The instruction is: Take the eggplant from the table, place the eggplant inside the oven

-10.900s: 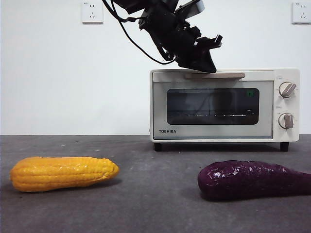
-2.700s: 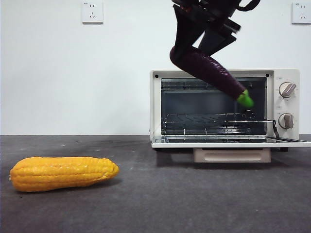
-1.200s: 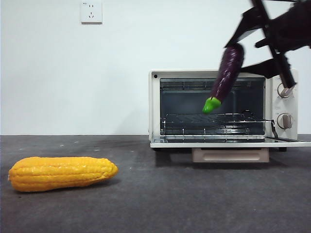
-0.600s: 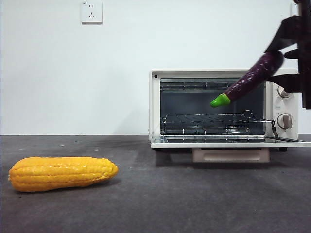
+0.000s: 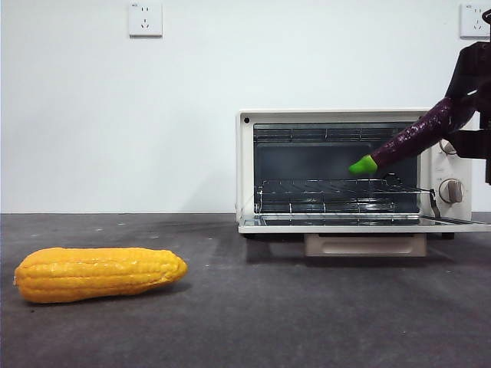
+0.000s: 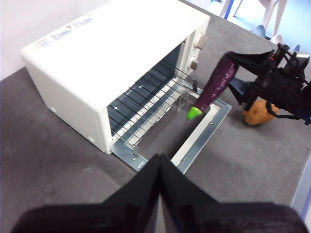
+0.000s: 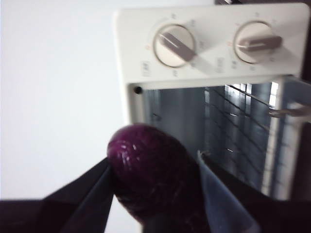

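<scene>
The dark purple eggplant (image 5: pixel 414 138) hangs in the air in front of the open oven (image 5: pixel 337 115), slanted, with its green stem tip low and pointing into the opening just above the wire rack. My right gripper (image 5: pixel 460 115) comes in from the right edge and is shut on the eggplant's fat end (image 7: pixel 153 170), near the oven's upper knob. The left wrist view shows the eggplant (image 6: pixel 216 85) over the lowered door (image 6: pixel 204 131). My left gripper (image 6: pixel 159 162) is shut and holds nothing; it hovers back from the oven (image 6: pixel 112 48).
A yellow corn cob (image 5: pixel 100 273) lies on the dark grey table (image 5: pixel 245 322) at the front left. The oven door (image 5: pixel 360 225) lies flat and open, its tan handle below the front edge. A white wall stands behind.
The oven door now stands open and the eggplant has left the table. Over the last second the right gripper drew right and tilted the eggplant flatter, and the green tip dropped toward the rack.
</scene>
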